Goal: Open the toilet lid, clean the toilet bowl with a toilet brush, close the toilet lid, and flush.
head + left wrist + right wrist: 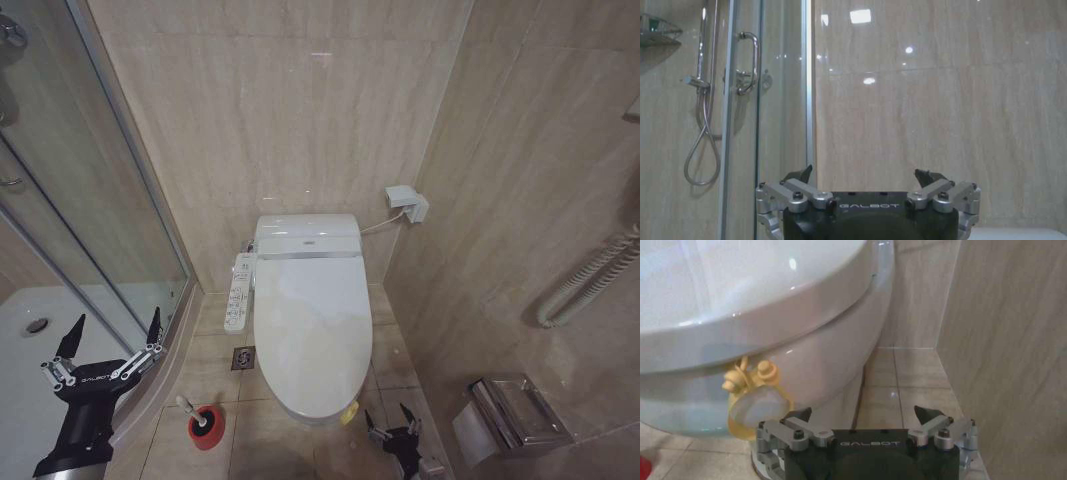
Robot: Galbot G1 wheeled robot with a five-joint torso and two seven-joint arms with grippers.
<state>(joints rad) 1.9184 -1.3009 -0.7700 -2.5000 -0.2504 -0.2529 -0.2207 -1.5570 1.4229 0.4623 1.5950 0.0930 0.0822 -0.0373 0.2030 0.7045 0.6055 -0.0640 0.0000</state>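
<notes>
Toilet lid closed, right claw open beside rim

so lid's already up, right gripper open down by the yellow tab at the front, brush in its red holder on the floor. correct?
Not quite: the toilet lid is down, covering the bowl, as the head view shows. The rest holds: the right gripper is open low by the yellow pull tab at the front edge, and the toilet brush sits in its red holder on the floor.

Toilet lid lying shut, brush waiting on the floor.
The glossy white lid is covering the toilet bowl, its yellow pull tab hanging at 6 o'clock; the toilet brush is standing in its red holder at 8 o'clock.
</notes>
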